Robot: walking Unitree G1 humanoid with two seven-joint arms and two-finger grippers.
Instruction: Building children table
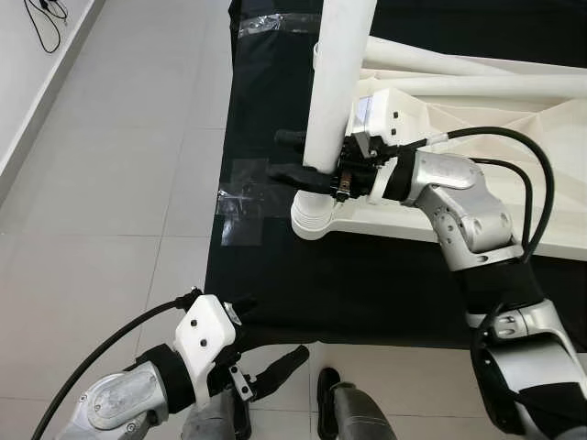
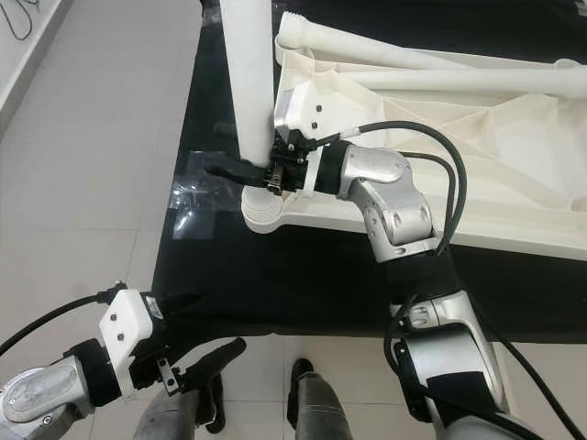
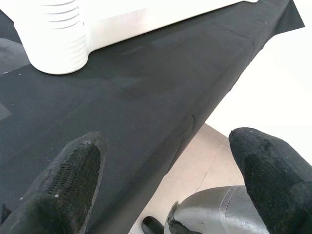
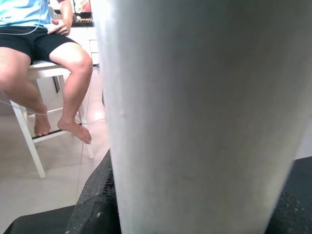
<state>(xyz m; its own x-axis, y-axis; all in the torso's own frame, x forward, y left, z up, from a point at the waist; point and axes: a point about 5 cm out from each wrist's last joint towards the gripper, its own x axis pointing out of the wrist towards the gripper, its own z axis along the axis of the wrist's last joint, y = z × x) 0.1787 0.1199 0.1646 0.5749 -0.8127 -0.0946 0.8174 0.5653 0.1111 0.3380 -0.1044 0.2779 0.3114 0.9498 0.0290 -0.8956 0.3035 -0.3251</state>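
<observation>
A white plastic tabletop [image 1: 459,197] lies upside down on a black cloth [image 1: 367,284] spread over a raised table [image 1: 119,183]. At its near left corner a round ribbed socket [image 1: 312,218] sits on the cloth, and a white table leg [image 1: 337,82] stands upright in it. Two more white legs [image 2: 413,69] lie flat across the underside of the tabletop, further back.

The right gripper [image 1: 303,158] reaches in from the right and clamps the upright leg low down, just above the socket, one black finger on either side of the tube. In the right wrist view the leg [image 4: 200,117] stands close between the fingers [image 4: 95,204], both pressed against it. Behind it, a person [image 4: 44,53] in dark shorts sits barefoot on a white stool [image 4: 29,112].

The left gripper [image 1: 266,357] hovers low at the near edge of the cloth, well apart from the leg, its two fingers spread wide with nothing between them. Its wrist view looks across the black cloth toward the ribbed socket [image 3: 53,39].

Patches of clear tape [image 1: 240,202] are stuck on the cloth near its left edge. A black cable [image 1: 46,23] lies near the wall.
</observation>
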